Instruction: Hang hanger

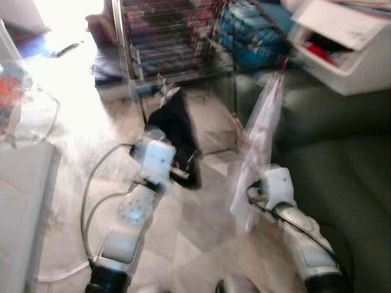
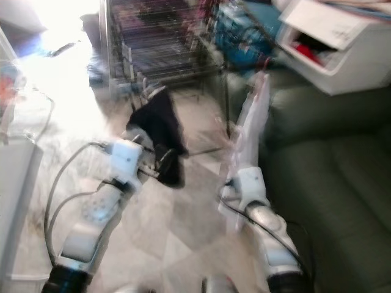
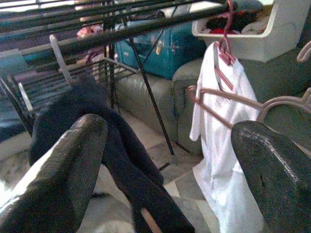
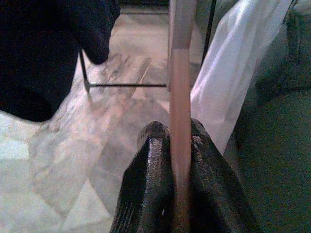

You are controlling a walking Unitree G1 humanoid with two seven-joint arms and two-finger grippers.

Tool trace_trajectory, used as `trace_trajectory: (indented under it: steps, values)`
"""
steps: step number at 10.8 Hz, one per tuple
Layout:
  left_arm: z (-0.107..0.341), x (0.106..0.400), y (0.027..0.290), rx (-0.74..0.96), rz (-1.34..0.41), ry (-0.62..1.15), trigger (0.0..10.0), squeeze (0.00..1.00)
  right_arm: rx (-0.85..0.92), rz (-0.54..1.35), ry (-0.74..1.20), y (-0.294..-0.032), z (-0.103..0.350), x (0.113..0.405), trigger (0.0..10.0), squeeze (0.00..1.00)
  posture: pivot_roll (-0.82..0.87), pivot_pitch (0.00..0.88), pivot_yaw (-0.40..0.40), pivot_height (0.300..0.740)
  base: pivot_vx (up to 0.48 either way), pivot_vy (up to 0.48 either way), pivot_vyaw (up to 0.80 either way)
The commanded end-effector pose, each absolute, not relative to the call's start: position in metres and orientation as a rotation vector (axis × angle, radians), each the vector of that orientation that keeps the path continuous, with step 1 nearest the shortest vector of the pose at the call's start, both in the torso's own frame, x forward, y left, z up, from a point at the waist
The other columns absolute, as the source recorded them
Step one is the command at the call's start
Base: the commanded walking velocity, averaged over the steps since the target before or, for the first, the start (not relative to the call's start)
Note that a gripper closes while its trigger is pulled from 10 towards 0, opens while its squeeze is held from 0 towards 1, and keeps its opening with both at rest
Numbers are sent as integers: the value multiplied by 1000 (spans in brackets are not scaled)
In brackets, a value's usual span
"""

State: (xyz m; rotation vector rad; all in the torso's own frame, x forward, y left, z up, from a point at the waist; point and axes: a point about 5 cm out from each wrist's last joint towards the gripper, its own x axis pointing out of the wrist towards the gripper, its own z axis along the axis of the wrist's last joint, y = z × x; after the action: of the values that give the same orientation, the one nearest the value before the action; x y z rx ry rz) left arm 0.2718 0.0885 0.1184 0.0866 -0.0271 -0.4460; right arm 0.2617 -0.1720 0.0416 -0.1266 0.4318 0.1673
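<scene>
— Where's the hanger (image 4: 180,73)?
— My right gripper (image 4: 179,160) has its fingers pinching its pink bar, nothing draped on it, beside the drying rack (image 3: 121,34).
— Left gripper (image 3: 167,165)?
— Fingers spread, facing a dark garment (image 3: 92,136).

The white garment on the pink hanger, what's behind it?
Behind the white garment on the pink hanger sits a dark green sofa, with a white bin above it. The sofa part directly behind the cloth is covered.
</scene>
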Motion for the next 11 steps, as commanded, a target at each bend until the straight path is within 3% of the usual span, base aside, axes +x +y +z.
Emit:
trace_trajectory:
  steps: [1,5,11]
  values:
    - [120,272,97,102,-418,-34,10000,0,-118,194,403,-161,47,266,10000,0,-106,47,9,740,480,0,0]
    - [120,272,95,107,-432,-36,10000,0,-153,180,373,-164,52,273,10000,0,-103,41,7,740,480,0,0]
    - [117,268,95,77,-423,-23,10000,0,-196,136,301,-175,68,296,10000,0,-93,42,1,740,0,0,0]
